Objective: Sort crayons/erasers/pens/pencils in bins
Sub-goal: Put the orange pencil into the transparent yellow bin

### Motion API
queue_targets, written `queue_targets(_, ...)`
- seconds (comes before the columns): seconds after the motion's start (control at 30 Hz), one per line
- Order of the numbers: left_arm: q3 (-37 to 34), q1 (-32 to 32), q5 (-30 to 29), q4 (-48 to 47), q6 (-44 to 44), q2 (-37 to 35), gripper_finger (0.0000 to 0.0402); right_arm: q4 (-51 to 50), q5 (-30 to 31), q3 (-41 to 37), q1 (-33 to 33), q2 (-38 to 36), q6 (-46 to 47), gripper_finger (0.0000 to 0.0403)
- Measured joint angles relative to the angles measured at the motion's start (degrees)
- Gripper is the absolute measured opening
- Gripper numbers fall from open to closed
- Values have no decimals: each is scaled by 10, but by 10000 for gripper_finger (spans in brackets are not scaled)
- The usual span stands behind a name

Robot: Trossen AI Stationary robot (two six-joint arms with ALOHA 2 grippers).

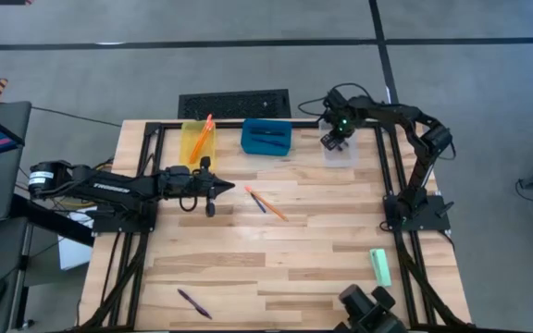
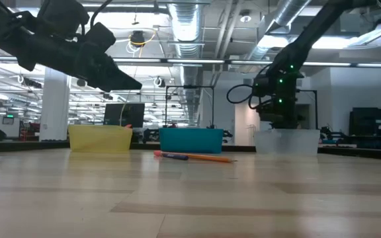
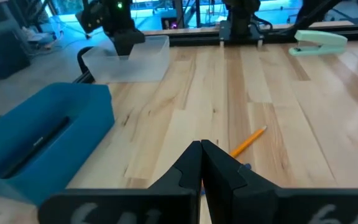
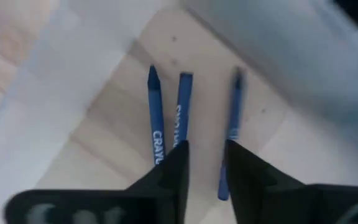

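Observation:
My right gripper hangs over the clear bin at the far right. It is open and empty, and three blue crayons lie on the bin's floor below its fingers. My left gripper is shut and empty above the table's middle left. An orange pencil and a blue crayon lie crossed on the table just right of it. The yellow bin holds two orange pencils that lean out over its rim. The blue bin holds two dark pens. A mint-green stapler lies near right.
A purplish pen lies near the table's front edge, left of centre. The three bins stand in a row along the far edge. A black frame runs along both table sides. A black object stands at the near right corner.

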Motion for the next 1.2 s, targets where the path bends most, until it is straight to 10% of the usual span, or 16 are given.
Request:
queue_targets(0.3, 0, 0, -24, 0, -10, 0, 0, -85, 28, 51, 21, -38, -60, 168)
queue_targets(0.73, -26, 1, -94, 49, -23, 0, 0, 140, -5, -145, 136, -270, -66, 46)
queue_targets(1.0, -31, 1, -89, 109, -21, 0, 0, 210, -138, -167, 216, -226, -44, 21)
queue_targets(1.2, -31, 11, -89, 113, -21, 0, 0, 244, -120, -164, 337, -180, 47, 38)
